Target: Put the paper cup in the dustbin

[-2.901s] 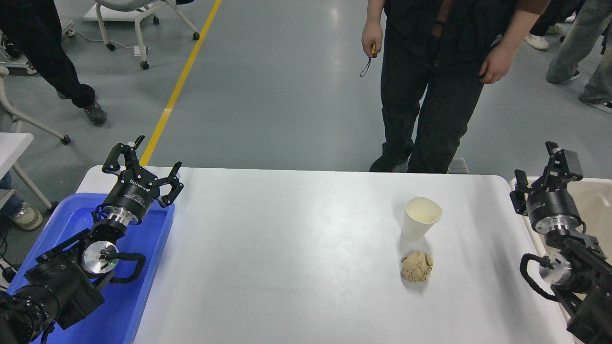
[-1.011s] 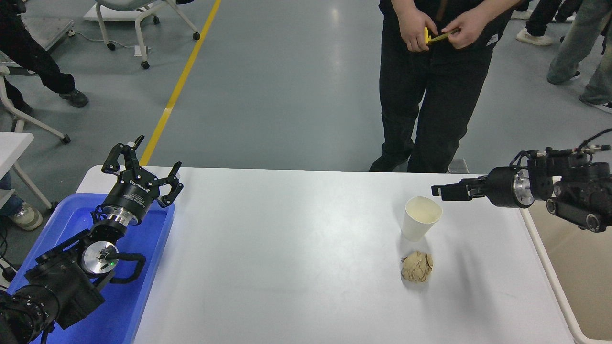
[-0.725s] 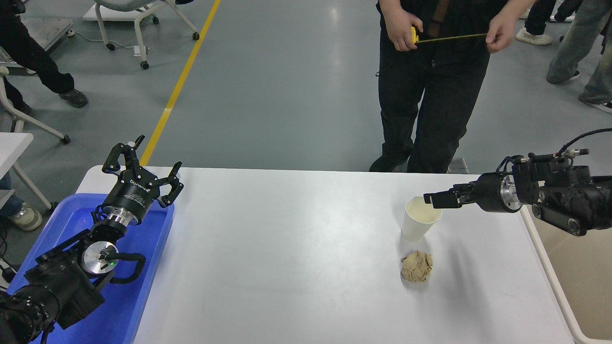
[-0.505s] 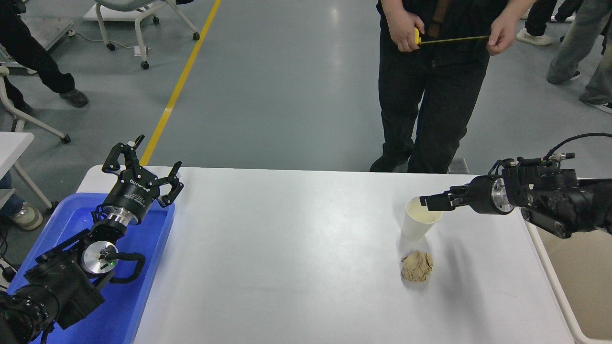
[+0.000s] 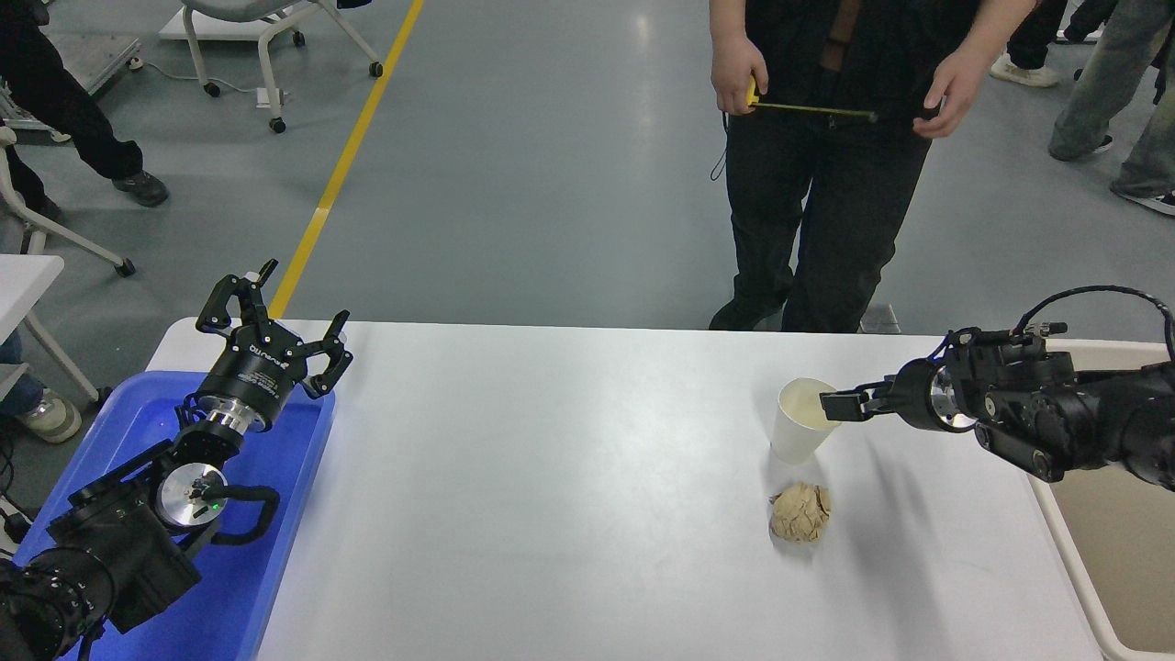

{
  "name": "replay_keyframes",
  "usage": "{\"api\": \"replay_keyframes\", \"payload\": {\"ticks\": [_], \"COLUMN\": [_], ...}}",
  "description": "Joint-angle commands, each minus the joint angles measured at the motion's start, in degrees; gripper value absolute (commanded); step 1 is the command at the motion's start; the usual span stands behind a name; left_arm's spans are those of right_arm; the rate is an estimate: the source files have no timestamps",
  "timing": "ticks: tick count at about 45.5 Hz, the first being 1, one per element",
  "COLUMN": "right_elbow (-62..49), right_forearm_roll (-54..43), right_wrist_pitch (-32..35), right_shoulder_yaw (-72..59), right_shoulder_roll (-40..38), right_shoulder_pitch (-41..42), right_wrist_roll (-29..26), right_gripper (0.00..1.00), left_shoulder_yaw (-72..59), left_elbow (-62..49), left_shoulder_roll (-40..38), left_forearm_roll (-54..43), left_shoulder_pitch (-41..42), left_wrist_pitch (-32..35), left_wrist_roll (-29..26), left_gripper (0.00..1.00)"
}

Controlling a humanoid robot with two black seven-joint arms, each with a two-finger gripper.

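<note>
The white paper cup (image 5: 797,431) stands upright on the white table (image 5: 551,496), right of centre. My right gripper (image 5: 833,404) reaches in from the right edge, lies level and points left, with its tip at the cup's right rim. I cannot see from this side-on angle whether it is open or shut. The beige dustbin (image 5: 1124,551) sits beyond the table's right edge, partly hidden under my right arm. My left gripper (image 5: 275,308) is open and parked at the lower left over the blue tray (image 5: 275,551).
A crumpled tan paper ball (image 5: 800,512) lies just in front of the cup. A person (image 5: 826,184) stands at the table's far side holding a yellow tape measure. Other people's legs and chairs show at the back.
My right arm swung from beside the dustbin out over the table, then lowered until its tip reached the cup's right rim. The cup and paper ball have not moved. The person pulled out a tape measure.
</note>
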Motion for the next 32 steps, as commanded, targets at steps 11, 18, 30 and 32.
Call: {"api": "replay_keyframes", "payload": {"ticks": [11,18,30,32], "right_elbow": [0.08,0.08,0.08,0.08], "right_forearm_roll": [0.12,0.12,0.12,0.12], "right_wrist_pitch": [-0.08,-0.08,0.00,0.00], "right_shoulder_yaw": [0.40,0.32,0.14,0.14], "right_shoulder_roll": [1.44,1.53,1.53,1.53], "right_shoulder_pitch": [-0.72,-0.98,-1.16,-1.25], "right_wrist_roll": [-0.28,-0.02,-0.02,-0.02], "right_gripper": [0.82,0.61,0.16,0.08], "left_shoulder_yaw": [0.00,0.00,0.00,0.00], "left_elbow": [-0.01,-0.01,-0.01,-0.01], "left_shoulder_roll": [-0.01,-0.01,-0.01,-0.01], "left_forearm_roll": [-0.03,-0.03,0.06,-0.03], "left_shoulder_pitch": [0.00,0.00,0.00,0.00], "left_wrist_pitch": [-0.01,-0.01,-0.01,-0.01], "left_wrist_roll": [0.00,0.00,0.00,0.00], "left_gripper": [1.00,1.00,1.00,1.00]}}
